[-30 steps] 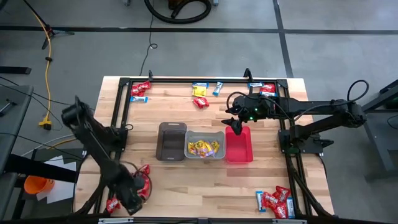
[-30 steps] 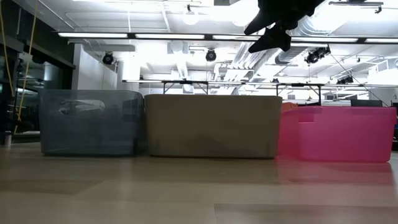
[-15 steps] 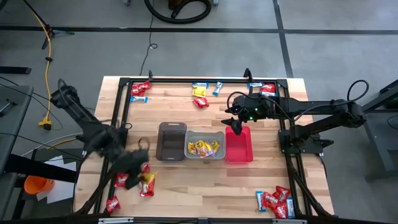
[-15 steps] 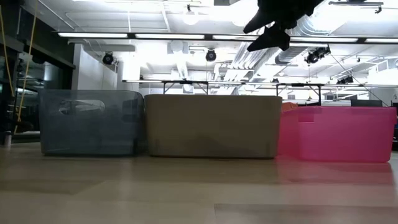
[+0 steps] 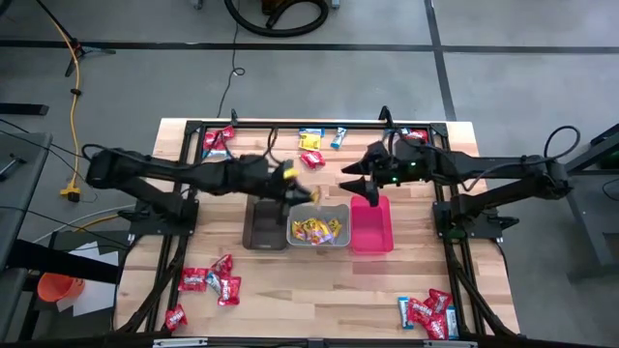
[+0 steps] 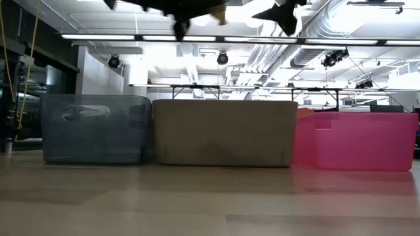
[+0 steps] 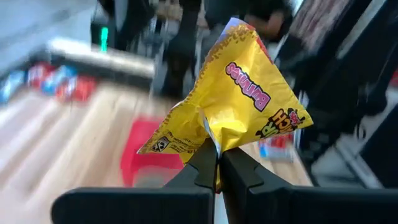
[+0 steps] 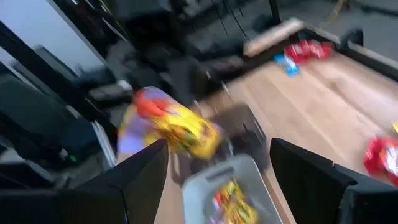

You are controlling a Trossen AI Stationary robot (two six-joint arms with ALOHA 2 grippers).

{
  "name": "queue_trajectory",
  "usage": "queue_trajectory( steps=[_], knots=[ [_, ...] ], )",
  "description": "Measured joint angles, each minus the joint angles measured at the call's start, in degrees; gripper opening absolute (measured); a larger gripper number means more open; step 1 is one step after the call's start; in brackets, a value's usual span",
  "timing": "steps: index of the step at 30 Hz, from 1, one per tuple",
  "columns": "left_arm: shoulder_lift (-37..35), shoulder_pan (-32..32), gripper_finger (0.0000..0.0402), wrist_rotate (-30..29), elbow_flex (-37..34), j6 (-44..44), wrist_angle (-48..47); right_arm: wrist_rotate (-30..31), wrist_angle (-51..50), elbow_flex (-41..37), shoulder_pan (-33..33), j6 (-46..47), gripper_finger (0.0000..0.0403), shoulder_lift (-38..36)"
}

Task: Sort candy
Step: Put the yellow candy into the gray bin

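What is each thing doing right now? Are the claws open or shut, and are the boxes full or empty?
left gripper: shut on the yellow packet, above the bins.
right gripper: open, empty, above the pink bin's far end.
brown bin: looks empty.
grey bin: holds yellow packets.
pink bin: no candy seen inside.
loose candy: lying in piles near the table's corners.

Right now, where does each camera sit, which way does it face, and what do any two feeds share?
High: overhead, straight down on table, both arms, three bins.
Low: table height, level at grey bin, beige bin, pink bin; arms overhead.
Left wrist: behind the shut left gripper pinching a yellow packet.
Right wrist: past the open right gripper toward that packet.
Shared: the yellow packet shows in both wrist feeds and from overhead.
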Motion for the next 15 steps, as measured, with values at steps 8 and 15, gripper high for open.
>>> queue_trajectory(
  steps=[8, 15],
  knots=[
    [4.9, 1.6, 0.0, 2.0, 0.0, -0.2, 12.6, 0.4, 3.7, 0.0, 0.1, -0.6, 0.0277, -4.3],
    [5.1, 1.5, 0.0, 1.9, 0.0, 0.4, 12.5, 0.4, 3.6, 0.0, 0.1, -2.3, 0.0277, -4.5]
  ],
)
